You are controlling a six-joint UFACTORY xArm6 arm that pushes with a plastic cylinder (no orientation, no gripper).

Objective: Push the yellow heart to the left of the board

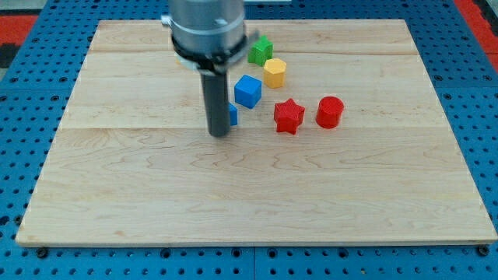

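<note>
The arm had no pincer, just a dark rod, so there was no released or clenched state to report. The tip (219, 134) sat on the wooden counter (257, 202), a bit toward the view's left of centre.

No yellow heart could be made out. The only yellow piece in clear view was a yellow block (274, 72) with a faceted, roughly hexagonal look, toward the view's top, right of the rod. Can't tell if that was the heart from this angle.

Around it:
- green block (261, 51) just above and left of the yellow one, near or touching it; shape unclear.
- blue cube (247, 90) just below and left of the yellow one, between it and the rod.
- second blue block (233, 114) mostly hidden behind the rod, only an edge showing at the rod's right side, right beside the tip; shape unreadable.
- red star (289, 116) further right of the tip, below the yellow block.
- red cylinder (329, 112) just right of the star, apart from it.

The tip was well apart from the yellow block, with the blue cube lying between them. The counter rested on a blue pegboard (31, 117).
</note>
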